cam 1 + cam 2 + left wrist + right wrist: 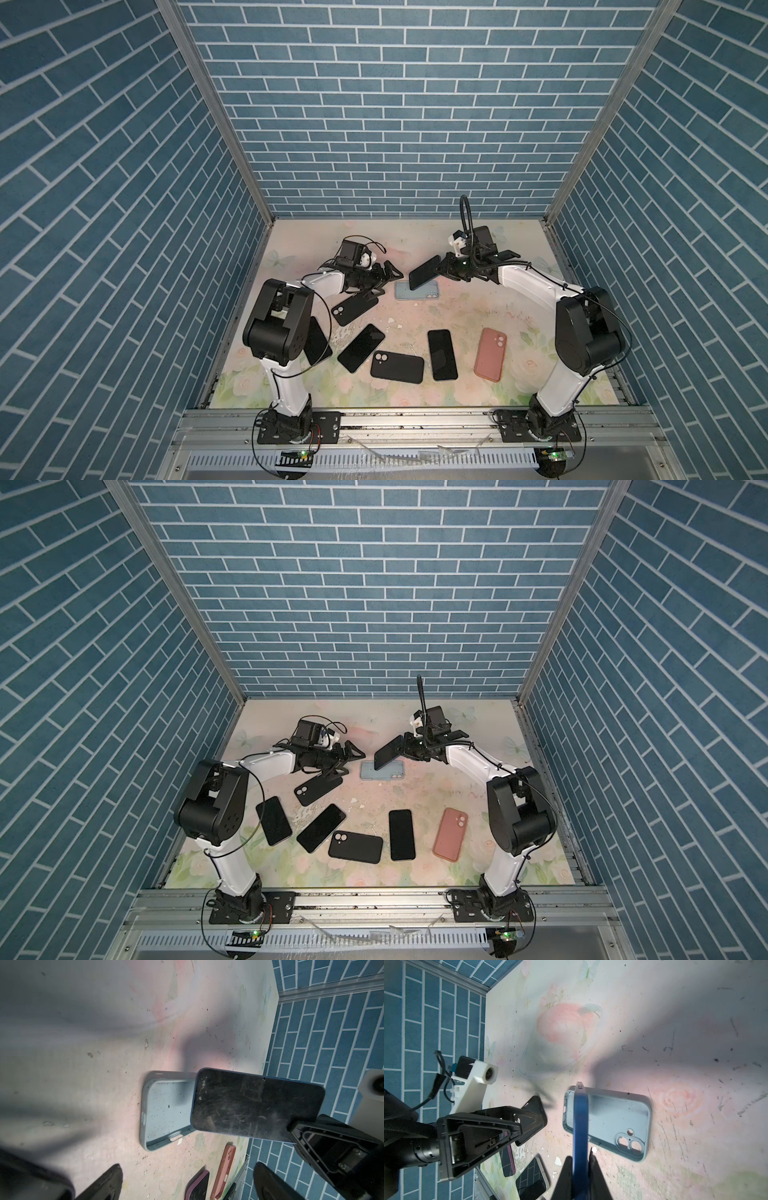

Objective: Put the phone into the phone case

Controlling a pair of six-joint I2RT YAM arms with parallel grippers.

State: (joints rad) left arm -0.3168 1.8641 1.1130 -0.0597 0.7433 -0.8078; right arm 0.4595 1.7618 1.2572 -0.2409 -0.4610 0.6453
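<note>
A light blue phone case (419, 294) (386, 774) lies open side up on the floral mat at the back middle. Above it hangs the phone (424, 272) (388, 752), blue-edged with a dark, scuffed screen, and my right gripper (438, 270) (580, 1157) is shut on its upper end. The phone (255, 1103) is tilted, its low end over the part of the case (164, 1109) away from the camera cutout; contact cannot be told. Seen edge-on, the phone (580, 1122) crosses the case (616, 1118). My left gripper (384, 284) (188, 1167) stands open and empty just left of the case.
On the mat in front lie two black cases (353, 309) (397, 367), black phones (360, 348) (442, 354), a pink case (491, 354), and another phone (273, 820) beside the left arm. Blue brick walls close three sides.
</note>
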